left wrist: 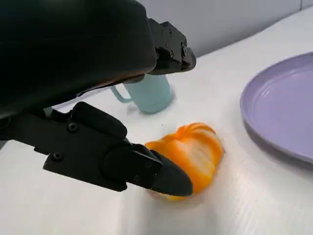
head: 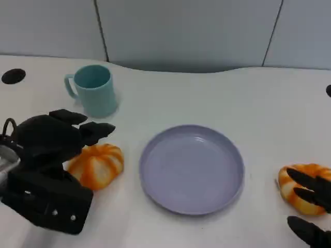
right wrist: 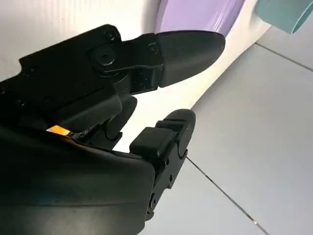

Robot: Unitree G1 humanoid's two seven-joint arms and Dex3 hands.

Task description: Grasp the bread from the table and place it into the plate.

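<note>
I see left robot hand (head: 54, 139) over left bread (head: 96, 164) on desk (head: 269, 108), fingers apart, holding nothing. Right robot hand (head: 310, 206) fingers on second bread (head: 300, 188); can't tell grip. Plate (head: 192, 168) between breads.

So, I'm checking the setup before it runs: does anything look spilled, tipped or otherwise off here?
Nothing stands out. The purple plate sits flat, the teal mug stands upright, and there is no spill on the table. One bread lies by the left hand, a second bread under the right hand.
</note>
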